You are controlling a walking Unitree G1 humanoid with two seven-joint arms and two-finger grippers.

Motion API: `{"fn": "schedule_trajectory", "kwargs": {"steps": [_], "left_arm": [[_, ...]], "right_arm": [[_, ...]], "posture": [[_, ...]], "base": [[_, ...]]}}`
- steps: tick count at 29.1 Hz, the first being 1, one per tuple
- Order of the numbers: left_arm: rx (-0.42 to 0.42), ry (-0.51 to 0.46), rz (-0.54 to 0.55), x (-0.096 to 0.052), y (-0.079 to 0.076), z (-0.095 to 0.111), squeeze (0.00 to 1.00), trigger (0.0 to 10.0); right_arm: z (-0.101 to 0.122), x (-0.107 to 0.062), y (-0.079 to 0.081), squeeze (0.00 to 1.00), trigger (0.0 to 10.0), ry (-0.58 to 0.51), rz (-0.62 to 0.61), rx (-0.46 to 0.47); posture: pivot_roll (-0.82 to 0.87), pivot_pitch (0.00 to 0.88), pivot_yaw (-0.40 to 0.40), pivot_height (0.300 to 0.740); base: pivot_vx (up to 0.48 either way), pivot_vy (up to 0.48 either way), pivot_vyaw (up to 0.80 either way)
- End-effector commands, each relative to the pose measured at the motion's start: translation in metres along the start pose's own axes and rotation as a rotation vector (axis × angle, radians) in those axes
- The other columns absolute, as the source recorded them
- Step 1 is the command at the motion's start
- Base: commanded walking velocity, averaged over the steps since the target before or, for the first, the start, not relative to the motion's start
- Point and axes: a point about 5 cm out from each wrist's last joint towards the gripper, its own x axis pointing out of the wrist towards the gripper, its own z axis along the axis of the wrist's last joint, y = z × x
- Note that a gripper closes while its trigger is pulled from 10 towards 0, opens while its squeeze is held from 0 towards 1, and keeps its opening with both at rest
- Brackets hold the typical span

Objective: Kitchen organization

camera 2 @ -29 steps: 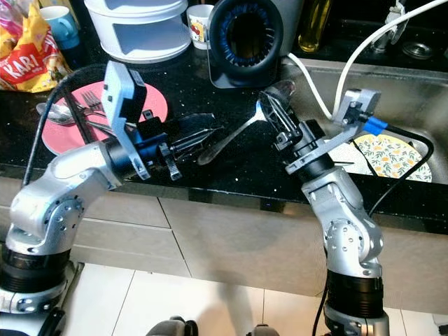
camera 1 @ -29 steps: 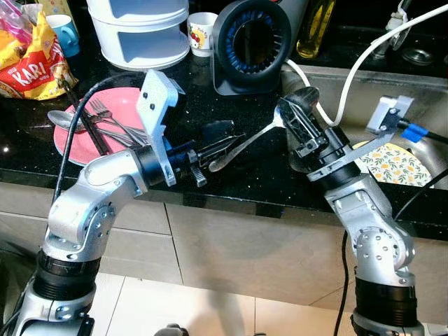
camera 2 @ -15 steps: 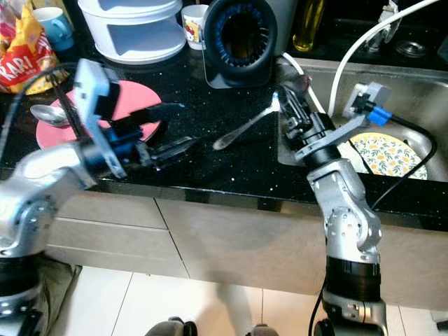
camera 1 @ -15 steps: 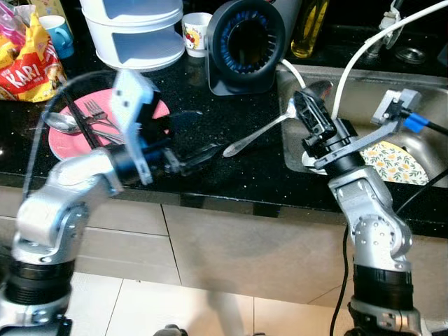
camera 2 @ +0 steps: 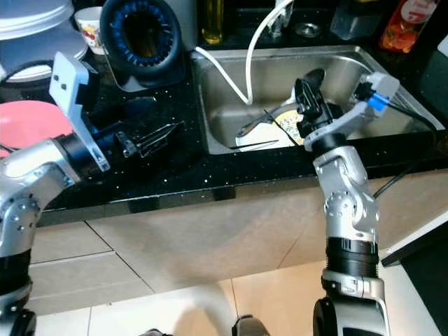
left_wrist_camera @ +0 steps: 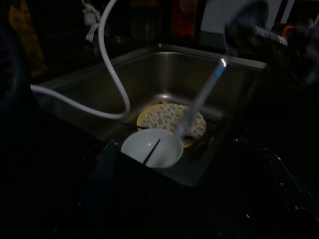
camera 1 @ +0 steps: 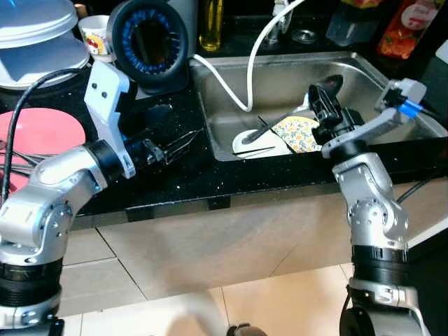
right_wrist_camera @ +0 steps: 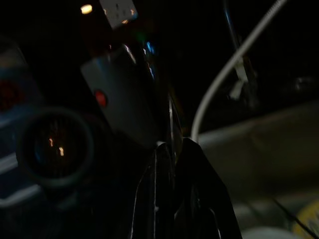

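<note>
Left eye view: two silver arms reach over the black desk [camera 1: 175, 189]. The right end effector [camera 1: 323, 105] hangs over the steel sink [camera 1: 364, 70], its two black fingers clamped on one spoon [camera 1: 276, 126] whose handle slants down toward the sink floor. In the sink lie one white bowl [camera 1: 253, 142] and one floral plate [camera 1: 297, 133], the bowl just beside the plate and overlapping its edge. One white hose [camera 1: 245, 63] loops down into the basin. The left end effector [camera 1: 178, 145] hovers over the desk beside the sink, its fingers wide open around nothing. One pink plate [camera 1: 28, 133] sits at the desk's left, and one round black appliance [camera 1: 150, 43] stands behind the left arm.

Right eye view: the same scene; one cup [camera 2: 91, 31] stands beside the appliance, and one red packet [camera 2: 406, 28] stands behind the sink.

Left wrist view: dim; the one bowl, the one floral plate and the blurred spoon handle slanting above them can be made out in the sink.

Right wrist view: very dark; the two fingers [right_wrist_camera: 162, 199] are pressed close together on a thin metal edge.
</note>
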Motion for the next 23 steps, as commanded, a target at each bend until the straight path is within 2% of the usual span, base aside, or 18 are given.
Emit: {"fn": "schedule_trajectory", "kwargs": {"steps": [1,5,7,8,11,13,18,19,20,23], "left_arm": [[-0.024,0.018,-0.021,0.002,-0.008,-0.005,0.00,10.0],[-0.029,0.032,-0.021,0.002,-0.011,-0.007,0.00,10.0],[-0.034,0.048,-0.019,-0.001,-0.015,-0.008,0.00,10.0],[-0.034,0.048,-0.019,-0.001,-0.015,-0.008,0.00,10.0],[-0.032,0.054,-0.019,-0.005,-0.019,-0.007,0.00,10.0],[-0.029,0.058,-0.016,-0.007,-0.020,-0.003,0.00,10.0],[-0.021,0.056,-0.016,-0.010,-0.023,0.002,0.00,10.0],[-0.007,0.055,-0.025,-0.012,-0.026,0.007,0.00,10.0],[-0.007,0.055,-0.025,-0.012,-0.026,0.007,0.00,10.0],[0.009,0.048,-0.038,-0.013,-0.029,0.016,0.00,10.0]], "right_arm": [[0.006,0.006,-0.003,0.00,0.0,-0.049,-0.032,-0.027],[0.002,0.014,0.002,0.00,0.0,-0.027,-0.017,-0.134],[-0.005,0.024,0.008,0.00,0.0,0.013,-0.014,-0.257],[-0.005,0.024,0.008,0.00,0.0,0.013,-0.014,-0.257],[-0.008,0.032,0.002,0.00,0.0,0.074,-0.071,-0.452],[-0.009,0.038,-0.010,0.00,0.0,0.125,-0.146,-0.563],[-0.011,0.041,-0.012,0.00,0.0,0.156,-0.144,-0.634],[-0.017,0.044,-0.010,0.00,0.0,0.192,-0.118,-0.684],[-0.017,0.044,-0.010,0.00,0.0,0.192,-0.118,-0.684],[-0.028,0.047,-0.008,0.00,0.0,0.254,-0.087,-0.764]], "posture": [[0.07,0.159,-0.027,0.740],[0.07,0.170,-0.029,0.740],[0.07,0.199,-0.033,0.740],[0.07,0.199,-0.033,0.740],[0.08,0.225,-0.044,0.740],[0.08,0.243,-0.049,0.740],[0.09,0.272,-0.054,0.740],[0.09,0.285,-0.058,0.740],[0.09,0.285,-0.058,0.740],[0.10,0.302,-0.058,0.740]], "base": [[0.000,0.000,0.00],[0.000,0.000,0.00],[0.000,0.000,0.00],[0.000,0.000,0.00],[0.000,0.000,0.00],[0.000,0.000,0.00],[0.000,0.000,0.00],[0.000,0.000,0.00],[0.000,0.000,0.00],[0.000,0.000,0.00]]}}
